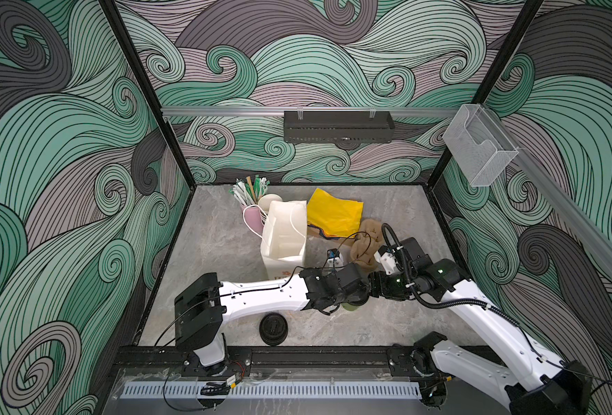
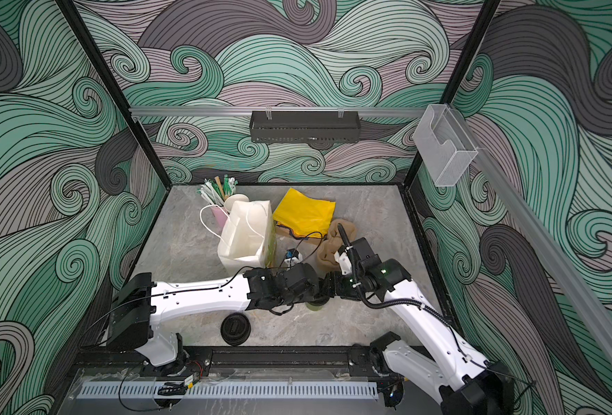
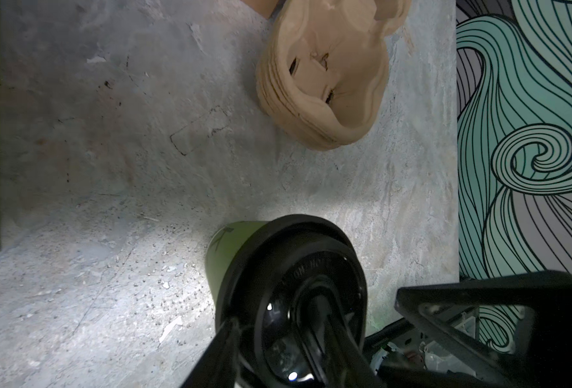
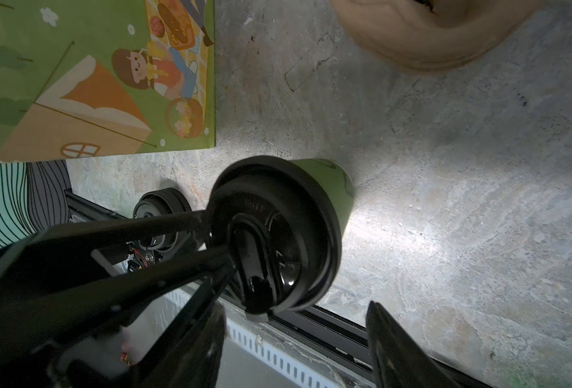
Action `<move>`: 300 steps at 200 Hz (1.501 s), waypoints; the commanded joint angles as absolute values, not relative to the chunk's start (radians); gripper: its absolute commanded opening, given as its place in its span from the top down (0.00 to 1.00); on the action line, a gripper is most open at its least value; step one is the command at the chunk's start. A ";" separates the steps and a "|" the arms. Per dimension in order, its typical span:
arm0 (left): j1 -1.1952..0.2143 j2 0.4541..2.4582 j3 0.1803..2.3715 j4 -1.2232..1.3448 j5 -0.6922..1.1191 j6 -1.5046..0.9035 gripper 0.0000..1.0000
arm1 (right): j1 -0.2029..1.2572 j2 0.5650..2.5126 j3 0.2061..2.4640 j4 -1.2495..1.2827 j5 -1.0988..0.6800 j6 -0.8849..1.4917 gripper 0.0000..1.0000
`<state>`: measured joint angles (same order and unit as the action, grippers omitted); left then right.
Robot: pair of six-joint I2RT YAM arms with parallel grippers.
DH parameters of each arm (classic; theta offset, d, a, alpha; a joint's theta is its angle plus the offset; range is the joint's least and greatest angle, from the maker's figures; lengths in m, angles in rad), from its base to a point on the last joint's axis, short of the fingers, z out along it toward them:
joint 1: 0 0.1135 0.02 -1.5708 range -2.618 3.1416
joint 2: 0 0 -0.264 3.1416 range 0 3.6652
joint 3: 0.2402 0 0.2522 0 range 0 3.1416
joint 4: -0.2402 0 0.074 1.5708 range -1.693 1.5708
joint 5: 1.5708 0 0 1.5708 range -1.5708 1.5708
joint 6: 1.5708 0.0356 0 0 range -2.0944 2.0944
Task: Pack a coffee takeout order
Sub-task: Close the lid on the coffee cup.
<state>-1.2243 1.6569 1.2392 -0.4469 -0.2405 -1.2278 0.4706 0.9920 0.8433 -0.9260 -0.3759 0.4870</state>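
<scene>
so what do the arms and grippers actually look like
The left arm and right arm have white shell links with black joint housings. Thin black cables loop along the left one. A ribbed black hose runs along the right one, whose wrist shows small green lights. The left gripper and right gripper are black, with long tapering fingers.

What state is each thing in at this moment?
Cup: upright, lidded.
Lid: on the cup; full seating unclear.
Left gripper: fingers on the lid; grip unclear.
Right gripper: open, astride the cup.
Bag: upright, mouth open.
Spare lids: stacked, on no cup.
Napkins: piled flat.
Pink cup: upright, holding straws.
</scene>
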 commanded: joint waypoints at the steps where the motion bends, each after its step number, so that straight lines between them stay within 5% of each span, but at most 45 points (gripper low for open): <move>1: -1.201 1.663 1.232 -0.444 -0.202 -1.256 0.59 | 0.465 1.004 0.826 -0.886 -0.399 0.498 0.33; 233: -1.194 1.735 1.249 -0.455 -0.146 -1.229 0.62 | 0.462 1.062 0.716 -0.911 -0.257 0.529 0.45; 300: -1.194 1.708 1.253 -0.421 -0.128 -1.187 0.61 | 0.462 1.010 0.781 -0.916 -0.279 0.532 0.34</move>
<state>-1.1988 1.6814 1.2457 -0.4252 -0.1814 -1.2232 0.4667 1.0306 0.7677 -0.8257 -0.3462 0.5316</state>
